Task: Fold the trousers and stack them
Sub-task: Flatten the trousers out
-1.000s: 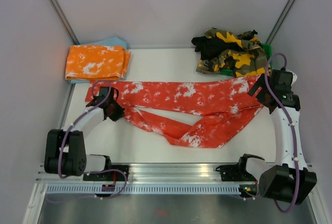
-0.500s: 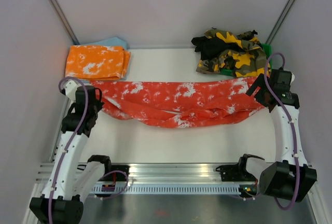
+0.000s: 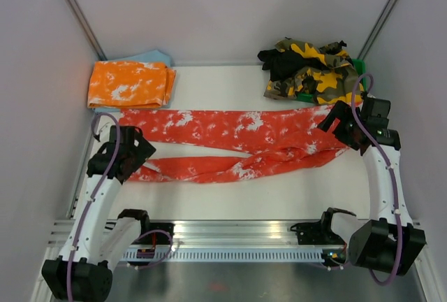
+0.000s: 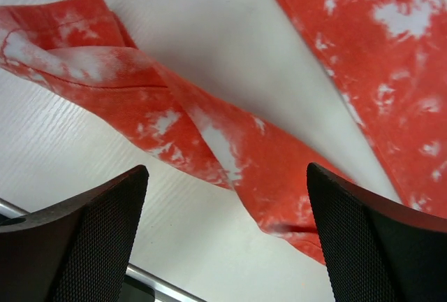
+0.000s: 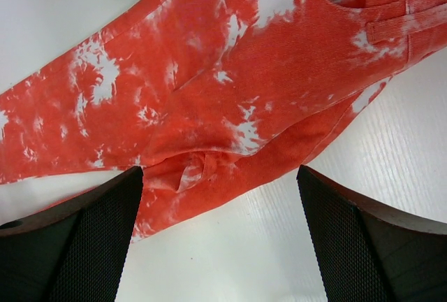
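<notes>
Trousers [image 3: 230, 131], red with white splotches, lie spread across the middle of the white surface [image 3: 279, 193]. In the top view the wide part is at the right, one leg lies straight toward the left, and the other leg splits off from it and runs lower. Only this view shows both neighbours: a folded orange-and-white pair [image 3: 129, 84] on a light blue cloth [image 3: 155, 56] in the far left corner, and a heap of camouflage and black trousers [image 3: 311, 71] over a green bin [image 3: 360, 64] in the far right one. The left arm reaches up from its base and bends inward, with the left gripper [image 3: 138, 156] at the end of the lower leg. The right arm stands along the right edge, with the right gripper [image 3: 335, 121] over the wide part. In the left wrist view the black fingers [image 4: 91, 239] stand wide apart and hold nothing; the twisted leg lies flat on the surface beneath them, and the other leg passes at the upper right. In the right wrist view the fingers [image 5: 363, 253] are also spread wide and empty, above wrinkled cloth with a seam.
</notes>
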`<state>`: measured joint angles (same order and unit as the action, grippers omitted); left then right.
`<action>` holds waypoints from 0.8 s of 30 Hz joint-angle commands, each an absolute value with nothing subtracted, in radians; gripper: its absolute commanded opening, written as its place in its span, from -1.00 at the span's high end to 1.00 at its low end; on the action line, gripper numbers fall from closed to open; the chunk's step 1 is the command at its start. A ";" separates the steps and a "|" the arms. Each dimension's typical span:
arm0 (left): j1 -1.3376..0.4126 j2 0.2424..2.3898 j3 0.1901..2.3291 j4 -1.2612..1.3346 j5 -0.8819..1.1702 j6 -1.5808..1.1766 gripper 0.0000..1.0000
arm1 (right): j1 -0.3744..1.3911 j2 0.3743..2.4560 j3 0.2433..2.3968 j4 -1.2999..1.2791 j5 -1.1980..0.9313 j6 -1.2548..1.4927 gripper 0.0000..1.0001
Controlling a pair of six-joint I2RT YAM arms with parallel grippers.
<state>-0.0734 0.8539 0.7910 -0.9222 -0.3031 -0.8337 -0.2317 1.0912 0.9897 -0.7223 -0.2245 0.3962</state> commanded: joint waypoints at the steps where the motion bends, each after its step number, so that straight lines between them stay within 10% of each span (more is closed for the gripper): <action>1: -0.071 0.793 0.892 -0.882 -0.203 -0.775 -0.99 | -0.233 1.052 1.020 -0.739 -0.233 0.356 -0.96; 20: -0.072 0.869 0.601 -0.778 -0.109 -1.022 -0.96 | -0.233 1.066 0.986 -0.739 -0.206 0.390 -0.96; 22: -0.072 0.908 0.589 -0.720 -0.110 -1.011 -0.79 | -0.233 1.066 0.985 -0.739 -0.199 0.388 -0.96; 24: -0.071 0.943 0.584 -0.681 -0.117 -0.977 -0.01 | -0.233 1.063 0.986 -0.744 -0.190 0.382 -0.96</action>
<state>-0.0734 0.9134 0.5930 -0.7952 -0.1062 -1.0054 -0.2321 1.0660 0.9894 -0.7433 -0.2039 0.3882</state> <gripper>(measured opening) 0.634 0.980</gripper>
